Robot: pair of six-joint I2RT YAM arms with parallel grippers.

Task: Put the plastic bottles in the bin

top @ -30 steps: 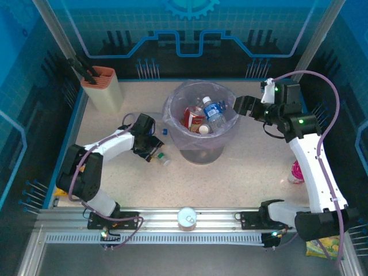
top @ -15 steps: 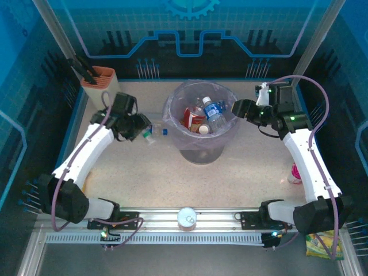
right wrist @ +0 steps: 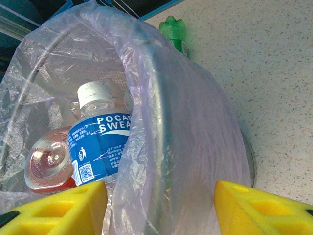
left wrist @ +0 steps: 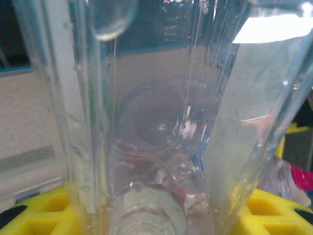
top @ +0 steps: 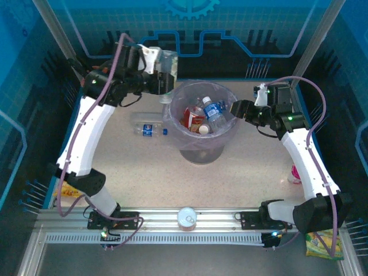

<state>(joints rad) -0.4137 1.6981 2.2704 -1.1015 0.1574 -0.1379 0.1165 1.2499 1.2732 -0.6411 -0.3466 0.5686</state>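
My left gripper (top: 165,77) is raised beside the back left rim of the bin (top: 230,129) and is shut on a clear plastic bottle (top: 168,60). In the left wrist view that bottle (left wrist: 146,122) stands between the yellow fingers (left wrist: 39,215), base end nearest the camera. The lined bin (right wrist: 186,147) holds a blue-labelled bottle (right wrist: 100,142) and a red one (right wrist: 49,161). Another blue-labelled bottle (top: 148,129) lies on the table left of the bin. My right gripper (top: 236,108) is open, and its fingertips (right wrist: 264,205) straddle the bin's right rim.
A pink-red bottle (top: 295,172) lies by the right arm. Beyond the bin's rim a green bottle end (right wrist: 173,29) pokes up. A round silver can (top: 187,217) sits on the front rail, and a yellow-green candy bag (top: 322,247) is at the bottom right.
My left arm has lifted the clear bottle from the table left of the bin up to its back left rim. The right gripper's jaws have narrowed and it has barely moved.
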